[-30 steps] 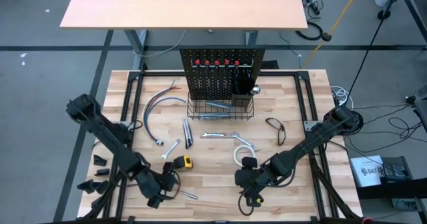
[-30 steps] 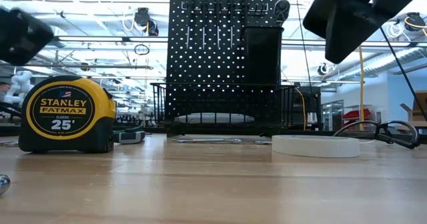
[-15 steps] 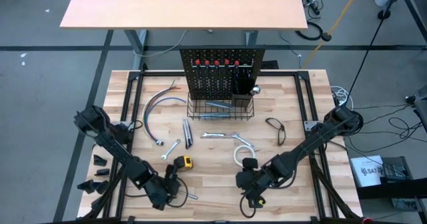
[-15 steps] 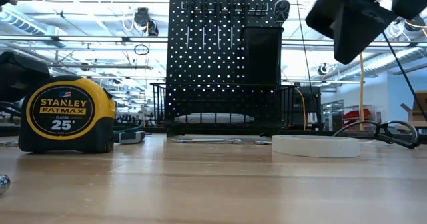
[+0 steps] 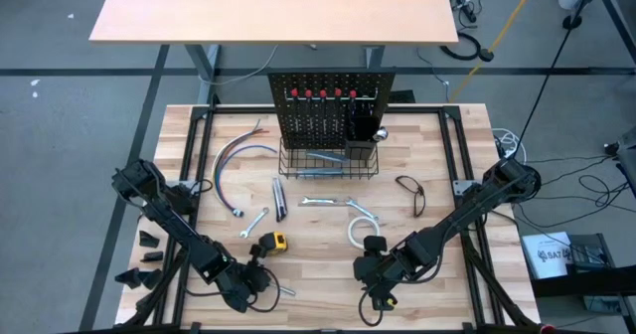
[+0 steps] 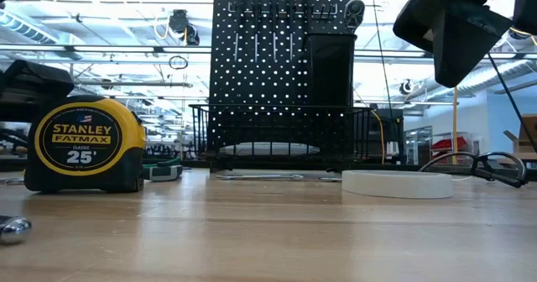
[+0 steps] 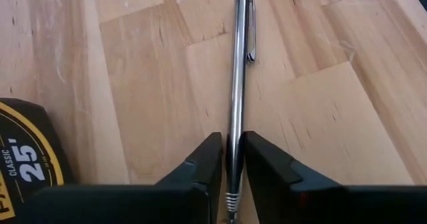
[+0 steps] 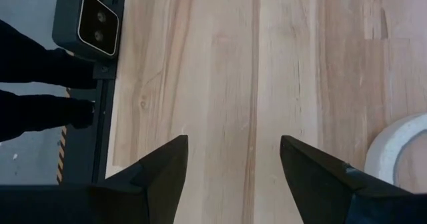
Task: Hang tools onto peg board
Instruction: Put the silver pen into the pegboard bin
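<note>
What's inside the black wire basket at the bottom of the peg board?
From above, the wire basket under the peg board shows a silvery tool lying inside. The low view shows only a pale shape behind the wires; anything else there is hidden.

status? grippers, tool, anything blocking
Left gripper fingers shut on silver pen-like tool, flat on table near tape measure. Right gripper open, empty, beside tape roll. Nothing seen blocking it.
</note>
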